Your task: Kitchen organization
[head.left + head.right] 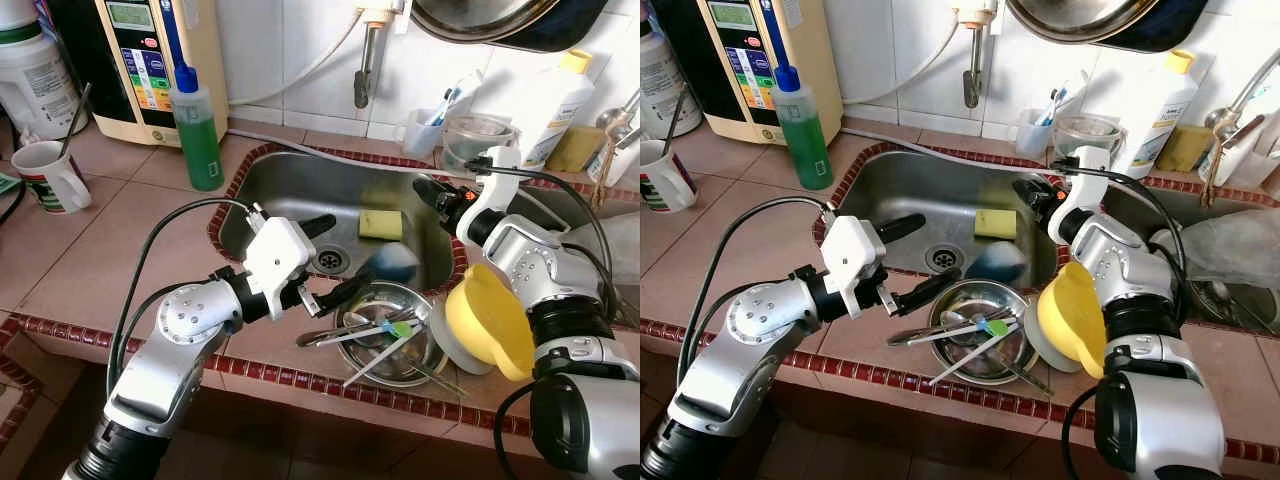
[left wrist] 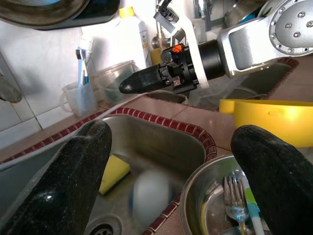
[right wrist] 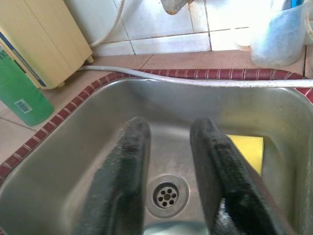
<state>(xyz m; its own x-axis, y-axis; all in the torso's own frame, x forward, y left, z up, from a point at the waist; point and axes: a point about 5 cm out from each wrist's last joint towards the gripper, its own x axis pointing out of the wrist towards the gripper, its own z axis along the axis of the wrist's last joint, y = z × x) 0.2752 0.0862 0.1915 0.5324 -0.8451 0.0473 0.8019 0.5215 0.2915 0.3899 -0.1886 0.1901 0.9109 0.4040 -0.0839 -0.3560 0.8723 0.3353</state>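
Note:
A steel sink [image 1: 285, 190] is set in the tiled counter, with a yellow sponge [image 1: 380, 223] on its floor. A blue and white object [image 1: 390, 262], too blurred to identify, is in the sink near the front right corner. My right gripper [image 1: 432, 192] reaches over the sink's right rim; its fingers [image 3: 122, 171] stand apart with nothing between them. My left gripper [image 1: 335, 258] is open wide over the sink's front edge, beside a steel bowl [image 1: 372, 300] holding several pieces of cutlery [image 1: 385, 335]. A yellow bowl [image 1: 490, 320] leans by my right arm.
On the counter to the left are a green soap bottle [image 1: 197, 130], a mug [image 1: 50, 175] and a cream water purifier [image 1: 150, 60]. The tap [image 1: 365, 60] hangs over the sink's back. A cup of toothbrushes [image 1: 425, 125], a glass container [image 1: 475, 140] and a white bottle [image 1: 555, 100] stand behind.

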